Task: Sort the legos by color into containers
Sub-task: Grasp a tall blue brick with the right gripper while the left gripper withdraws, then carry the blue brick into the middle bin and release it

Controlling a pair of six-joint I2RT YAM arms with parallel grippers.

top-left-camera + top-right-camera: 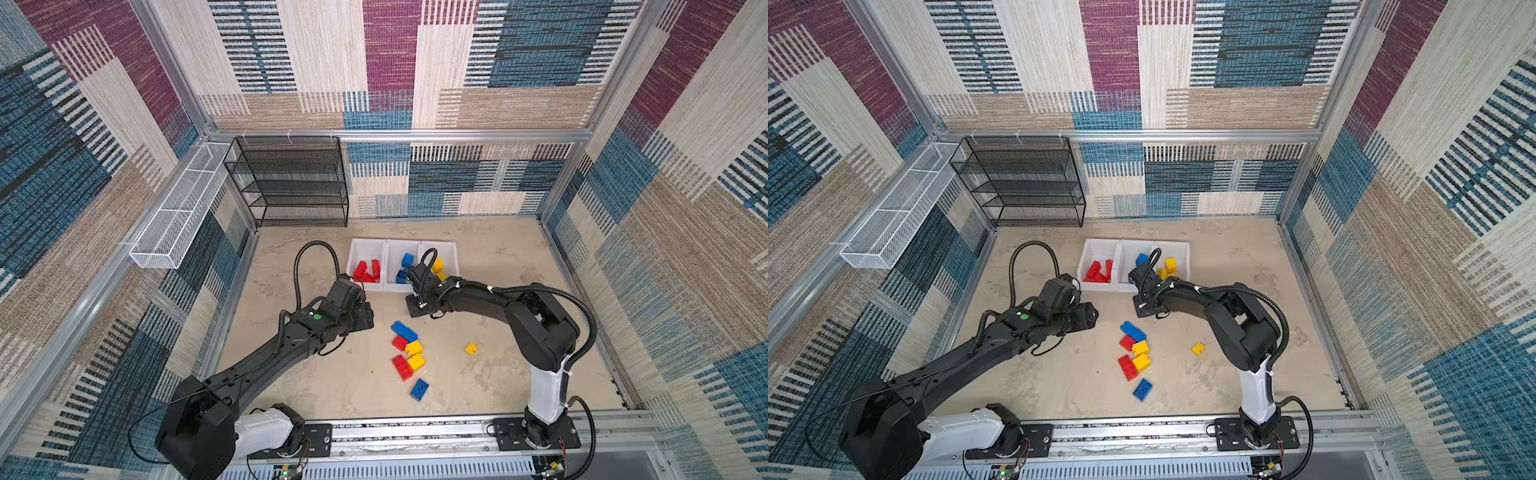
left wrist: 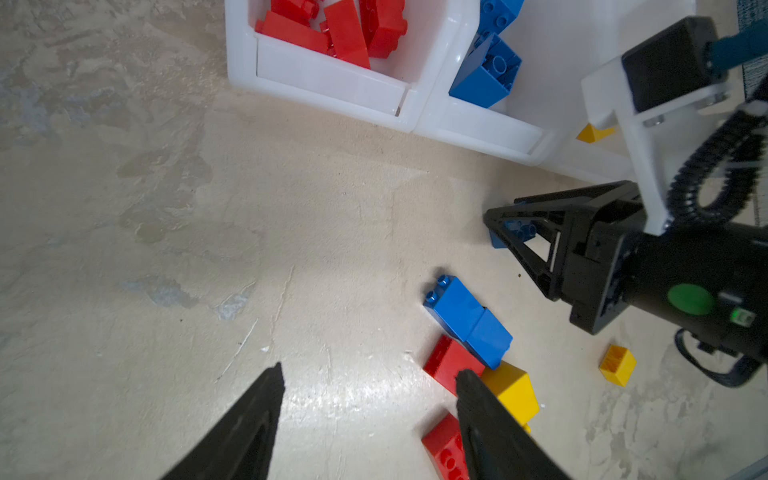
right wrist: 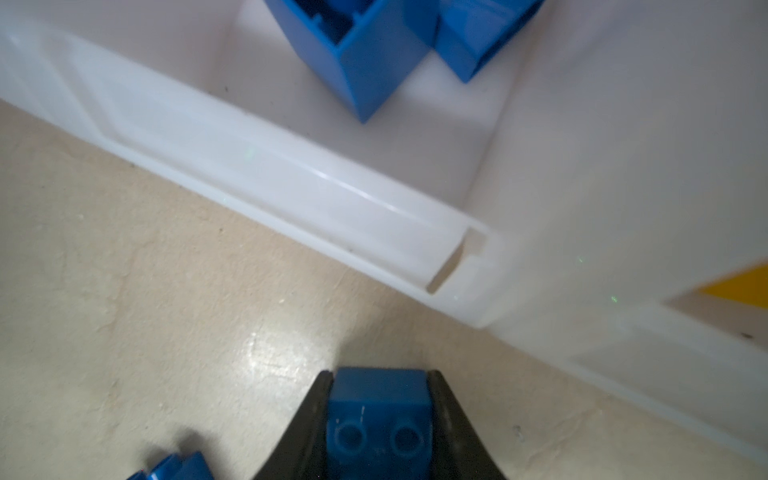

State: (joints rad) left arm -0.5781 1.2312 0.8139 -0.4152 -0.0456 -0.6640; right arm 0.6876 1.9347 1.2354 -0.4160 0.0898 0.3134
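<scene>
Low, right arm (image 1: 478,297) bent, jaws clamping blue lego (image 3: 379,409).

I log bright, even overhead light, soft short shadows, glare on the table (image 2: 353,399) in both wrist views, right wrist view blurred, top views bowed at edges.

Loose legos (image 1: 404,331) before part-filled containers (image 1: 368,249)

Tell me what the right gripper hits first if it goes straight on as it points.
Probably the bare table just below, in front of the middle white plastic bin. The right gripper, shut on a small blue studded brick, points steeply down at the table; whether it would clear the bin's low front wall, just ahead, is unclear.
</scene>
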